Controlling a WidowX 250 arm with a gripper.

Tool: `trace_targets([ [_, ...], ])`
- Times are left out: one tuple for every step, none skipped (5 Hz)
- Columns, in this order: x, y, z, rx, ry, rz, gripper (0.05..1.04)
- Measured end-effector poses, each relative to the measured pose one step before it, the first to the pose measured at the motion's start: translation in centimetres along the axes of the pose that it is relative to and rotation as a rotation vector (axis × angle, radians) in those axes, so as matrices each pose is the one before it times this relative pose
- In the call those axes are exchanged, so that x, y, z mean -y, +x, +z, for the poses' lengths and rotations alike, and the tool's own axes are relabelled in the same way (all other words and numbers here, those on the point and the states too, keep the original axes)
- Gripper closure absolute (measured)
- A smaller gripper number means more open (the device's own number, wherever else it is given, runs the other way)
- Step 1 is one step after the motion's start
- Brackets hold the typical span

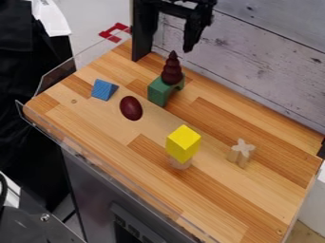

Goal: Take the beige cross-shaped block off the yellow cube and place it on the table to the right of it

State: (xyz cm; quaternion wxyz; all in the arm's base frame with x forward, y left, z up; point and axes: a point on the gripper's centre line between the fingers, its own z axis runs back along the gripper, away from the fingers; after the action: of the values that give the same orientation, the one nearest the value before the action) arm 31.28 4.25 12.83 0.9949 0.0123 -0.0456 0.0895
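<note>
The black gripper (pixel 189 43) hangs at the top of the view, above and slightly right of a dark red ringed cone (pixel 171 71). That cone stands upright on a green arch block (pixel 162 90). To the left lie a dark red egg-shaped piece (pixel 130 108) and a blue triangular block (pixel 103 89). Nearer the front, a yellow block (pixel 183 143) rests on top of a small pale wooden piece (pixel 180 163). A natural-wood block with a cross-shaped top (pixel 241 153) stands farther right.
The wooden tabletop (pixel 209 199) has a clear plastic rim (pixel 114 172) along its front and left edges. A whitewashed plank wall (pixel 254 71) rises behind it, with a black post (pixel 143 33) at the back left corner. A red piece (pixel 114 32) lies beyond the left edge.
</note>
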Motion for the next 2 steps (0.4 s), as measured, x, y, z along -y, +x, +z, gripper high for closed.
trace_targets([
  [-0.062, -0.182, -0.918, -0.0533, 0.0079, 0.0146, 0.083],
  [0.358, 0.063, -0.518, -0.0646, -0.0199, 0.0022, 0.083],
])
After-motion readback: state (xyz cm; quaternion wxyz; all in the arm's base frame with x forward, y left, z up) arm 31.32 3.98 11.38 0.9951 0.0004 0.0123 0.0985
